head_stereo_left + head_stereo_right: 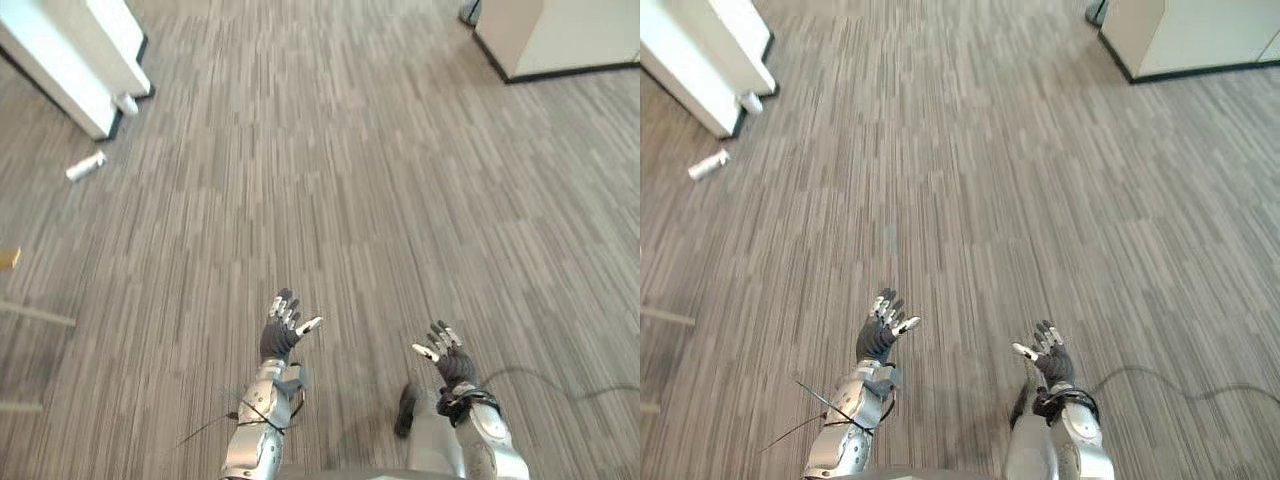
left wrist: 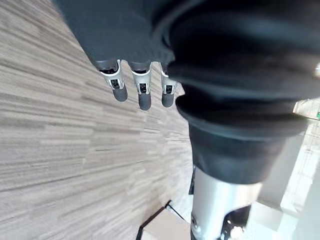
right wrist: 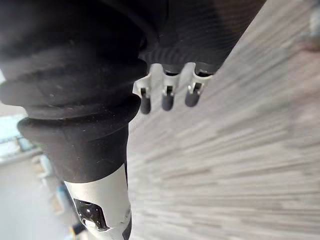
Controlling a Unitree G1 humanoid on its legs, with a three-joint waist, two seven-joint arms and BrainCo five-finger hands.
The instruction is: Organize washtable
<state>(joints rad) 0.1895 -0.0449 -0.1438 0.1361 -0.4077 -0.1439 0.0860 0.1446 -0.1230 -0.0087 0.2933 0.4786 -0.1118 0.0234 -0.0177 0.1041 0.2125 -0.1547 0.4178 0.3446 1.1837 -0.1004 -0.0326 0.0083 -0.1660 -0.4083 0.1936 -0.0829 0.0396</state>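
Both hands hang over a grey striped carpet floor in the lower part of the frame. The left hand is lower centre-left, with its fingers straight and spread, its thumb out to the side, and nothing in it. The right hand is lower centre-right, well apart from the left. Its fingers are equally straight and wide, and it is also empty. In the wrist views the dark fingertips point out over bare carpet and touch nothing. A white unit with a dark base stands in the upper left corner, far from both hands. It could be the counter to tidy, but I cannot tell whether it is. A small white cup-like object sits against its foot. A little lower on the carpet, a white cylinder lies on its side, near the unit but apart from it. A pale cabinet with a dark plinth fills the upper right corner. Pale wooden rails reach in from the left edge.
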